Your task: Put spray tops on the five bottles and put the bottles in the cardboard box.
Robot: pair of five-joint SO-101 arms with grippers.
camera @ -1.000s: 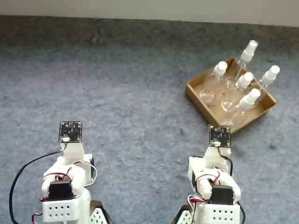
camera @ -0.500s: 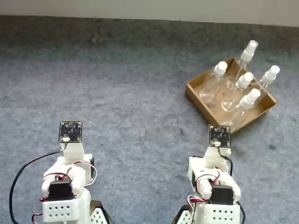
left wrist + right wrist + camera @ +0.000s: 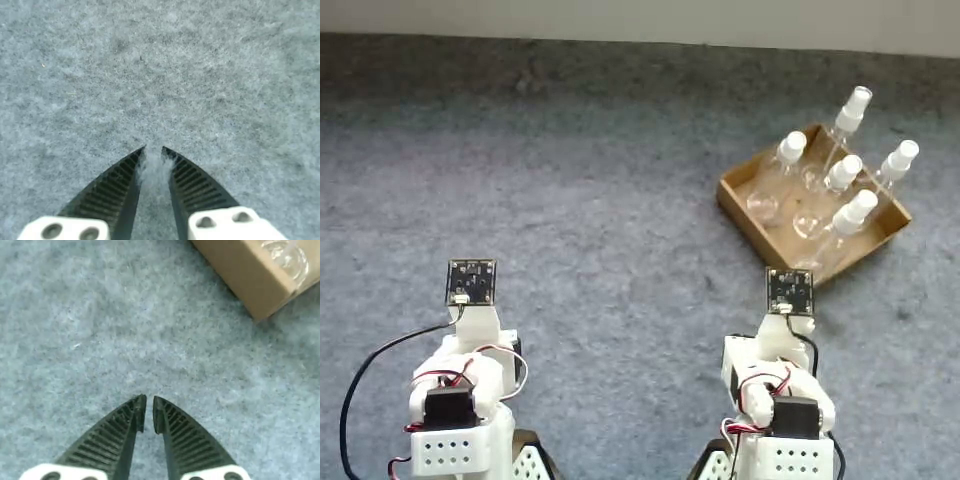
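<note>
Left gripper (image 3: pixel 152 150): pulled back, jaws closed, holding nothing.
Right gripper (image 3: pixel 149 399): jaws closed, holding nothing, near the box corner.
Cardboard box (image 3: pixel 738 203): far right; five bottles (image 3: pixel 841 173) stand inside with spray tops (image 3: pixel 860 98) on.
Job: looks done.
Room: lots of grey mat (image 3: pixel 610 190) to the left; mind the box walls.

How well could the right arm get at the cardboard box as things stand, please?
Probably yes. The cardboard box lies just ahead of the right gripper, with bare carpet between them and nothing in its shut jaws. The bottles standing inside could be jostled, though.
</note>
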